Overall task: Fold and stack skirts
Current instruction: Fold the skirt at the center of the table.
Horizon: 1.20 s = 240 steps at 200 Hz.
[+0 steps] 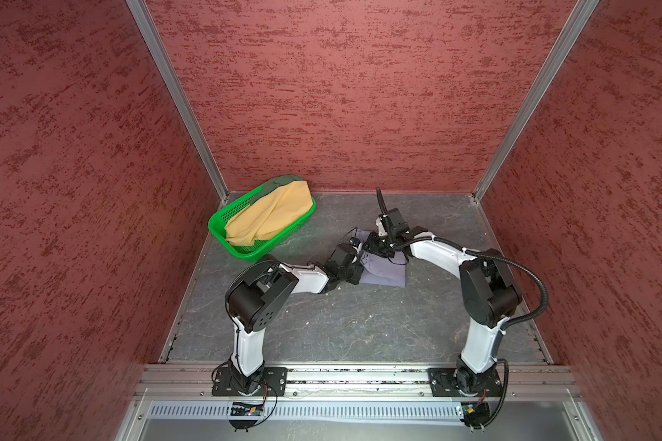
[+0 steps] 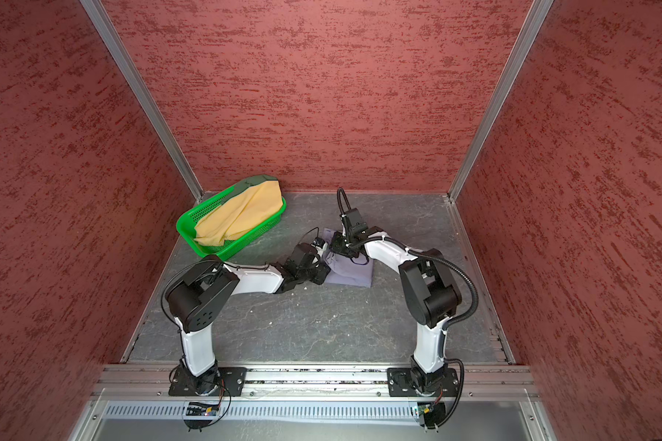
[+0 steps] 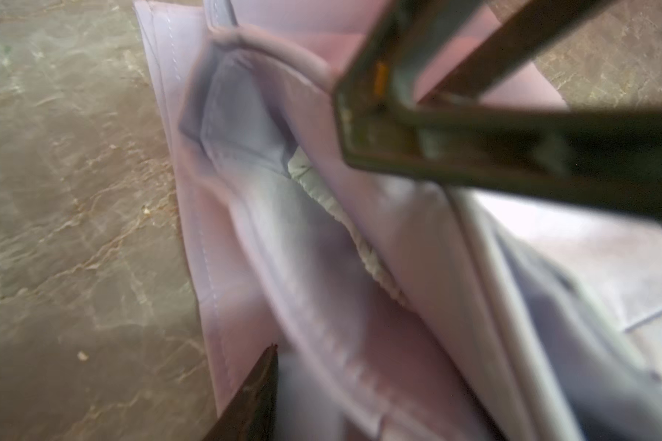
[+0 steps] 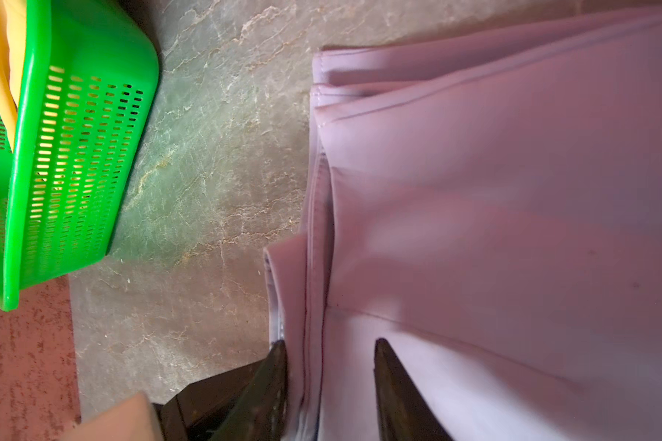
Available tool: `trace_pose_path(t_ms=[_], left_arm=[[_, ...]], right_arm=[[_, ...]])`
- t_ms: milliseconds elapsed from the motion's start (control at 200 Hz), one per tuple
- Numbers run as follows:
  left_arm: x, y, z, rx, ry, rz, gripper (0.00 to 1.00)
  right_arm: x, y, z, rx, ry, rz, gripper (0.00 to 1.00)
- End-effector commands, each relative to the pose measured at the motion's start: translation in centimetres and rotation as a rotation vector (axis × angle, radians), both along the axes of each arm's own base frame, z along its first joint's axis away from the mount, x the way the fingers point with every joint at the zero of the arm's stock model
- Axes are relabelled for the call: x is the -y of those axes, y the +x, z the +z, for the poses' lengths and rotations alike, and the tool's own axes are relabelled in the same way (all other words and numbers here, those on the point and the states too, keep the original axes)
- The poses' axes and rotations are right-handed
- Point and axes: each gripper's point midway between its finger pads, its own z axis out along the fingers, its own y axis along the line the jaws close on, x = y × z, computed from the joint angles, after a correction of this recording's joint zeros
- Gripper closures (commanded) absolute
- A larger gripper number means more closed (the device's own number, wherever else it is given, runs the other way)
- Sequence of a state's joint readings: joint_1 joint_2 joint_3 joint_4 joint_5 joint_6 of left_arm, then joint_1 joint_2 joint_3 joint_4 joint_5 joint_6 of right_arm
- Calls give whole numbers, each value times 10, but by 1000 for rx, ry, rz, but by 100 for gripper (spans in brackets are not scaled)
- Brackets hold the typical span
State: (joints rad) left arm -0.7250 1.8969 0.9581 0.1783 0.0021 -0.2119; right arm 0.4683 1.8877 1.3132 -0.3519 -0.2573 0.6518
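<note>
two arms crowd one small bundle, and that is my main worry. the lavender-grey skirt (image 1: 385, 273) lies folded on the table (image 1: 360, 324), mid-floor and well apart from the green basket (image 1: 215, 225), with both grippers at its far-left corner. the right gripper (image 4: 331, 366) has its fingers apart, straddling the stacked hems rather than pinching them. if i pull it back low, a finger could snag a hem and drag the top layer open. of the left gripper (image 1: 360, 267) i see only one fingertip (image 3: 253, 401) in its wrist view, so i cannot tell whether it is apart or closed. any cloth caught there would tug the fold when that arm lifts. the grippers sit so near each other that a careless retreat might knock them together. the skirt looks thin and smooth, its hems slightly staggered, one fold gaping to show a pale ribbed band inside. the mustard-yellow skirt (image 1: 268, 219) lies loose in the basket, the dark green skirt (image 1: 283, 182) mostly under it.
</note>
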Motion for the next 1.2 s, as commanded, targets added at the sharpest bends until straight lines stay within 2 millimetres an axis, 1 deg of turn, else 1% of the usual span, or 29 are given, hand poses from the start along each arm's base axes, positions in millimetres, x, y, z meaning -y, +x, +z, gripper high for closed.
trace_pose_path(t_ms=[0,90,195,306,386,456,521,591,661,721,802,887,972,1067,1117,1197], left_arm=[[-7,-9,7,0,15,-12,53],[-16,-12,13,7,27,14,52],[-30,-18,22,4,49,49,52],[-44,-26,37,16,60,75,51],[-48,-30,54,42,45,82,49],[-46,-32,70,73,29,76,47],[-39,-33,83,102,16,61,45],[-25,-31,94,126,3,31,44],[-9,-29,98,137,7,-4,44],[5,-26,98,139,16,-30,44],[21,-22,92,133,33,-57,44],[31,-17,81,123,60,-63,46],[35,-14,68,105,114,-55,48],[38,-18,54,76,146,-42,50],[33,-21,43,38,164,-15,52],[20,-30,23,-31,195,45,56]], right_arm=[[-8,3,-1,18,25,11,53],[-8,3,-1,18,28,18,50],[-6,4,5,35,24,23,49],[0,2,13,53,17,28,48],[7,-1,19,69,6,27,48],[16,-4,26,86,-4,21,48],[26,-8,31,101,-17,12,49],[38,-12,33,107,-37,-5,49],[50,-16,31,106,-53,-22,51],[60,-20,28,98,-65,-34,53],[70,-24,23,90,-74,-46,55],[77,-30,17,76,-84,-54,58],[81,-39,10,58,-97,-49,61],[86,-51,-3,26,-112,-51,64],[88,-57,-10,9,-117,-55,67],[94,-69,-22,-18,-125,-65,76]])
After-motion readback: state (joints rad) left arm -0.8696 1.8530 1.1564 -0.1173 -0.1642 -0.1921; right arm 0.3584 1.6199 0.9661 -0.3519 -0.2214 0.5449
